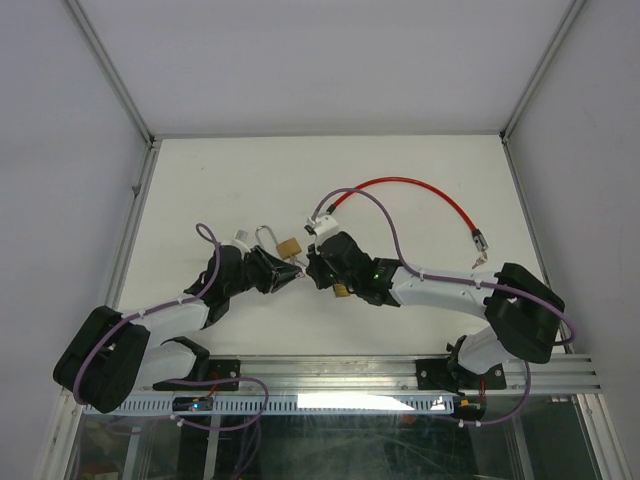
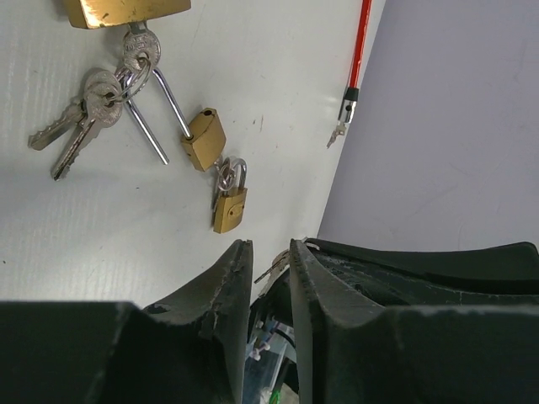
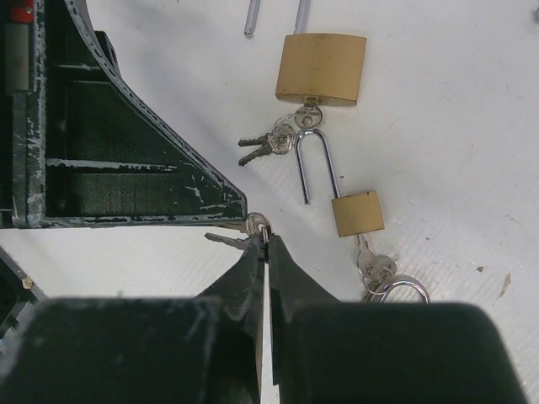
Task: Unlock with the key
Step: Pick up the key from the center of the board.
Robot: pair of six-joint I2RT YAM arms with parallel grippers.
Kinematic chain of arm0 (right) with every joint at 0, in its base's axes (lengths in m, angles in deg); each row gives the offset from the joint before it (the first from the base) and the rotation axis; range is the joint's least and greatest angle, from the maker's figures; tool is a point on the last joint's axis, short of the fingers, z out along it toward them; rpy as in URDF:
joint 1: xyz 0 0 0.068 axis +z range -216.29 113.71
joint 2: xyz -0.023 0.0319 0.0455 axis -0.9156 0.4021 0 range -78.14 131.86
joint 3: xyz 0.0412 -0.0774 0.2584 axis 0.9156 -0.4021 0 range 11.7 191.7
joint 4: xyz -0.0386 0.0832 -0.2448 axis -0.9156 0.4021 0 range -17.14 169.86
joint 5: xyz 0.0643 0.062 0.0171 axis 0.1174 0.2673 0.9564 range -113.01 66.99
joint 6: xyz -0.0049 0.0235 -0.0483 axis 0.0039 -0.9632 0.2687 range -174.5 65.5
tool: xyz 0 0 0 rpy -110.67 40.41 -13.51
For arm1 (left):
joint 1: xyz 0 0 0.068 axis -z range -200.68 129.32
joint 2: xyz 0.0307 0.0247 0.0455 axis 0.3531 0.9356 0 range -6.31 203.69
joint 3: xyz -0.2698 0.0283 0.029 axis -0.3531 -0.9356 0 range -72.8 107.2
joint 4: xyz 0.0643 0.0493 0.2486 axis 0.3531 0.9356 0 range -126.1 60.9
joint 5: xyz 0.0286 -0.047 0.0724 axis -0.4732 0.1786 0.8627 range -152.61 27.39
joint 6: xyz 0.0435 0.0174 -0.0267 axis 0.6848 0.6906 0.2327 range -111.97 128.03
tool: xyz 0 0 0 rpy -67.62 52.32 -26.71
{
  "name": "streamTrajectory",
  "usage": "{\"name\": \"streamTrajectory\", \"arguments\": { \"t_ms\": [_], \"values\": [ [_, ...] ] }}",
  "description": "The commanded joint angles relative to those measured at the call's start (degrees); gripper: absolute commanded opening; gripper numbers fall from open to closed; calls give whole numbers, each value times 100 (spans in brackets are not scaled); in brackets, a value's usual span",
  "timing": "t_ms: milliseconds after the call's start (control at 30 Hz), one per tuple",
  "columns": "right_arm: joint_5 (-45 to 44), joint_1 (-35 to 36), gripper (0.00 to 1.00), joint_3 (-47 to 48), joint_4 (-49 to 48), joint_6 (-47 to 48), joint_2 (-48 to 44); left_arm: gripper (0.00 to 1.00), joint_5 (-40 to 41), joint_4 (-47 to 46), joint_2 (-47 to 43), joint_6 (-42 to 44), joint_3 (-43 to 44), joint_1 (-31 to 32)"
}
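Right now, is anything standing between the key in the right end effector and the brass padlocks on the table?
Nothing visible does. The right end effector holds the key, and only bare table lies between it and the middle-sized padlock.

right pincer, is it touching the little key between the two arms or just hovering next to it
Touching. The right wrist view shows the right pincer shut on the round head of the key, with no gap, and the blade sticking out to the left.
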Motion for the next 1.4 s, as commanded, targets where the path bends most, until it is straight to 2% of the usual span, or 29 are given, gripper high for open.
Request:
{"name": "streamTrajectory", "arguments": {
  "t_ms": [0,233,367,600,667,767,933,1000,1200,1267,1367],
  "values": [
    [1,31,0,-79,-548,-228,-323,23,-160,-543,-68,-59,-70,42],
    [48,-17,0,-128,-616,-462,-333,11,-229,-670,-248,2,-122,51],
    [161,-39,0,-201,-758,-559,-362,1,-169,-682,-399,88,-147,51],
    [248,-82,0,-468,-902,-574,-536,0,92,-446,-749,576,-59,52],
    [255,-83,6,-633,-1059,-443,-658,0,189,-238,-907,867,61,47],
    [304,-86,24,-905,-1366,-74,-918,0,310,269,-1137,1480,322,52],
    [253,-88,45,-1393,-2067,874,-1448,0,389,1308,-1354,2343,984,46],
    [256,-85,57,-1588,-2508,1304,-1656,0,364,1814,-1339,2679,1305,49],
    [676,-92,64,-2101,-3585,2840,-1959,0,363,3299,-1103,2988,2318,73],
    [870,-87,64,-2324,-4096,3481,-1965,0,432,3751,-1001,3002,2628,97],
    [1100,-83,63,-2524,-4559,3952,-1948,0,478,4298,-783,3000,2944,165]
  ]
}}
